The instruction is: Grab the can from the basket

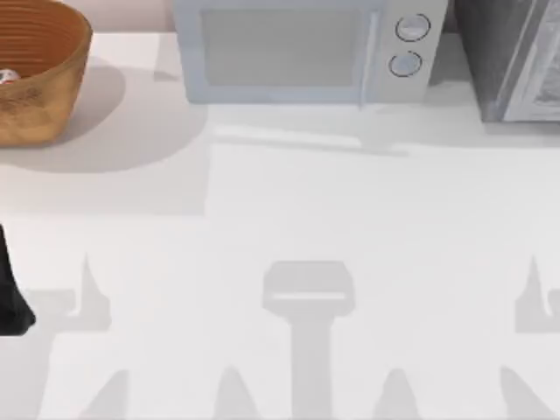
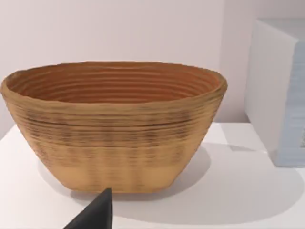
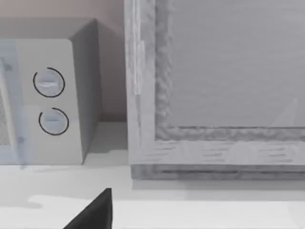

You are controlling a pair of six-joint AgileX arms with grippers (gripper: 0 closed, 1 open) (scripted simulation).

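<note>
sitting inside the basket (image 1: 39, 87), the can (image 1: 7, 77) peeks out.

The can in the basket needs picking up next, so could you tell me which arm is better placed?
Left, probably. The basket sits at the table's far left, the can inside it, and the left wrist view faces it. The right wrist view faces the grey box-shaped appliance.

One large round woven golden-brown basket (image 1: 39, 74) stands on the white worktop (image 1: 289, 227). One small white-sided can (image 1: 7, 77) lies inside it. One pale blue-grey microwave (image 1: 297, 52) carries two round dials (image 1: 412, 28). One grey box-shaped appliance (image 1: 516, 57) stands beside it.
</note>
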